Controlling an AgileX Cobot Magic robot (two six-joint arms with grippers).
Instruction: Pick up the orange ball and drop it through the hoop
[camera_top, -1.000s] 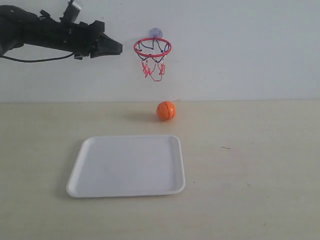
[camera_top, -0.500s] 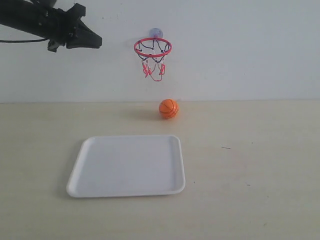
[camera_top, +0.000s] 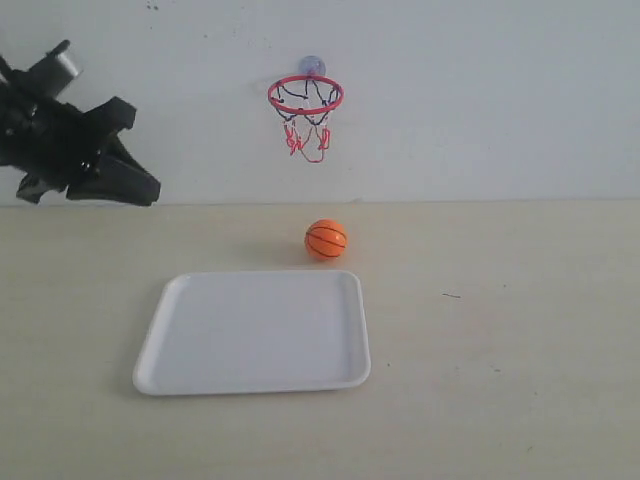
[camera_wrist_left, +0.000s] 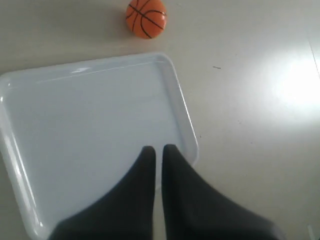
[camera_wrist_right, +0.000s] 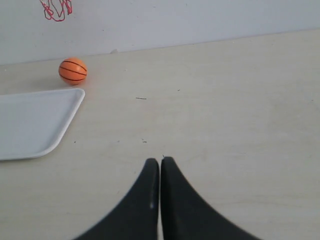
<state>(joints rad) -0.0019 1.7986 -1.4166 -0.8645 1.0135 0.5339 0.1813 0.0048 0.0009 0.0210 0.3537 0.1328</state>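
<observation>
Sitting on the table (camera_top: 520, 330) right now is the orange ball (camera_top: 326, 239), just past the far edge of the white tray (camera_top: 250, 340), close to the tray's far right corner. The left wrist view shows a thin strip of bare table between ball and tray rim, so they're near each other but not touching. The hoop (camera_top: 305, 95) is up on the wall (camera_top: 480, 100), stuck there by its bluish suction cup (camera_top: 311, 66), with the net (camera_top: 308, 135) dangling under the red ring. In the exterior view the ball is well below the ring and a touch to its right.

The left gripper (camera_top: 150, 190) hangs in the air on the left side, nose tilted downward, well apart from both ball and hoop. Its wrist camera looks down over the tray, and the two black fingers (camera_wrist_left: 145, 170) are pushed together with only a hairline slit between them. The right gripper (camera_wrist_right: 160, 160) only turns up in its own wrist view: jaws pressed together too, over bare table, with the ball and a tray corner well ahead of it
</observation>
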